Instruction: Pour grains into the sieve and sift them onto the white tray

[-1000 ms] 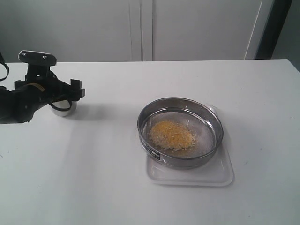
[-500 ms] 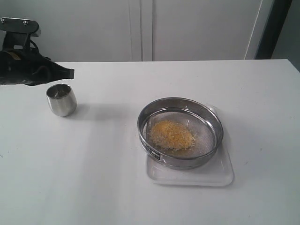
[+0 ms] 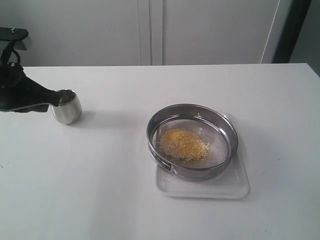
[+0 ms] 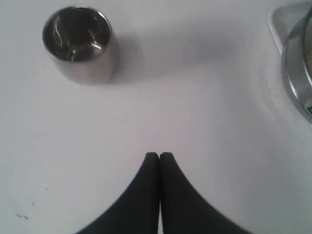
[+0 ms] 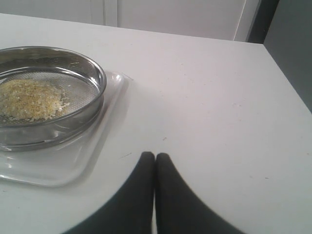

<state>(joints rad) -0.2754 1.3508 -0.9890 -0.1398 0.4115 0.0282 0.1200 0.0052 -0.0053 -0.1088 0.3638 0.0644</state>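
Observation:
The round steel sieve (image 3: 192, 140) rests on the white tray (image 3: 235, 186) right of the table's middle, and a heap of yellow and pale grains (image 3: 183, 144) lies on its mesh. The right wrist view shows the sieve (image 5: 73, 105), the grains (image 5: 30, 98) and the tray (image 5: 92, 156) too. My left gripper (image 3: 54, 96) is shut and empty at the far left, its tips beside a small steel cup (image 3: 67, 106). In the left wrist view the shut tips (image 4: 159, 156) are apart from the empty cup (image 4: 80, 43). My right gripper (image 5: 155, 156) is shut on nothing, over bare table beside the tray.
The white table (image 3: 110, 180) ends at a back edge below pale cabinet doors (image 3: 150, 30). Its right edge (image 5: 292, 83) shows in the right wrist view. The right arm is out of the exterior view.
My left gripper let go of the steel cup, shut, and drew back to the left; the cup now stands alone. Sieve, grains and tray have not moved.

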